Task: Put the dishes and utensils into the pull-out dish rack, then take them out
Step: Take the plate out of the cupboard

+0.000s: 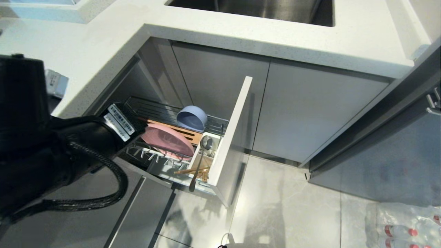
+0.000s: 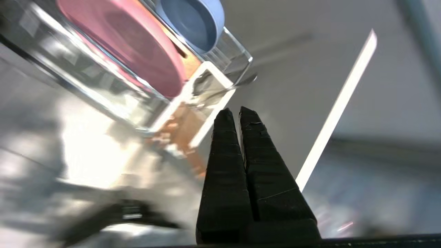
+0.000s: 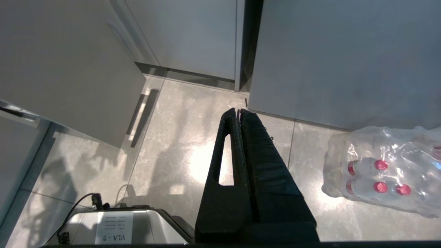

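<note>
Dishes were seen in the pulled-out wire dish rack (image 1: 220, 124) from the head view: a round salmon-pink plate (image 1: 167, 140) and a blue-grey bowl (image 1: 191, 118). Left gripper (image 2: 236, 113) was pressed together, holding nothing. Right gripper (image 3: 237, 112) was pressed together above the floor.

White paper label (image 3: 113, 227) on the grey robot base (image 3: 151, 224) in the right wrist view reads "VLA - 8", printed upside down; smaller lines below it too tiny to read. Two white barcode stickers (image 1: 119, 122) on the left arm's black wrist (image 1: 86, 141) in the head view, characters unreadable. Bottle pack (image 3: 382, 172) shows no readable print.
</note>
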You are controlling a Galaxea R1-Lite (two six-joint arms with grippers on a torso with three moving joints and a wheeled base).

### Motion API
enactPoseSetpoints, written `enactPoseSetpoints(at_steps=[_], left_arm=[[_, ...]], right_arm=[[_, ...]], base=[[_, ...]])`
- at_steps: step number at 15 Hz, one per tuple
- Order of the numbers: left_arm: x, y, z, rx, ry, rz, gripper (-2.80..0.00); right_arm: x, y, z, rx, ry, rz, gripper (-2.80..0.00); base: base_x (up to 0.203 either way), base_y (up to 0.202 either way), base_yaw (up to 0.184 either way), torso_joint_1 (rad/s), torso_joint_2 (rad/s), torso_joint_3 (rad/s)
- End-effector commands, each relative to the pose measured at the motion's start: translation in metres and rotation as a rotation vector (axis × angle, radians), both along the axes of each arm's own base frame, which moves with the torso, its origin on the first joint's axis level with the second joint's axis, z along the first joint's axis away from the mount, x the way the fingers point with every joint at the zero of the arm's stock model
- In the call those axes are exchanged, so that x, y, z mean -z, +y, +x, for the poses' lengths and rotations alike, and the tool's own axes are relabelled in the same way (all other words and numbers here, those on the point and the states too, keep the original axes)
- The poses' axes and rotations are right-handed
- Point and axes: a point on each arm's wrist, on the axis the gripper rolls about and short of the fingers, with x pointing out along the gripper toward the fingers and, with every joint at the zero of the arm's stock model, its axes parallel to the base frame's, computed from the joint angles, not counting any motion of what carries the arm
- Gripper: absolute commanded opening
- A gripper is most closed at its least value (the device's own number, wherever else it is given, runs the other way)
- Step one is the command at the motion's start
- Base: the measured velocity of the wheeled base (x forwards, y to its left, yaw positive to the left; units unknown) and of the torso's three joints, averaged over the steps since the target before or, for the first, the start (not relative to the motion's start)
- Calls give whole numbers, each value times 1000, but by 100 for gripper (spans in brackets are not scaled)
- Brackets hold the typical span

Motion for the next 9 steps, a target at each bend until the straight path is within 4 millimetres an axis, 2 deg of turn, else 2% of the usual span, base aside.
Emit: enactPoseSetpoints(at_steps=[1, 3, 6, 9], left_arm=[[-19, 17, -22, 36, -45, 72, -280], [-37, 40, -43, 46, -130, 203, -280], [-56, 82, -61, -97, -232, 351, -280], [-68, 117, -103, -165, -372, 420, -280]], right_arm=[[0, 0, 0, 1, 0, 0, -280], [0, 0, 0, 0, 0, 0, -280], [0, 0, 0, 0, 0, 0, -280], [0, 0, 0, 0, 1, 0, -280]], base=[[0, 0, 0, 0, 0, 0], [0, 0, 0, 0, 0, 0], [0, 0, 0, 0, 0, 0], [0, 0, 0, 0, 0, 0]])
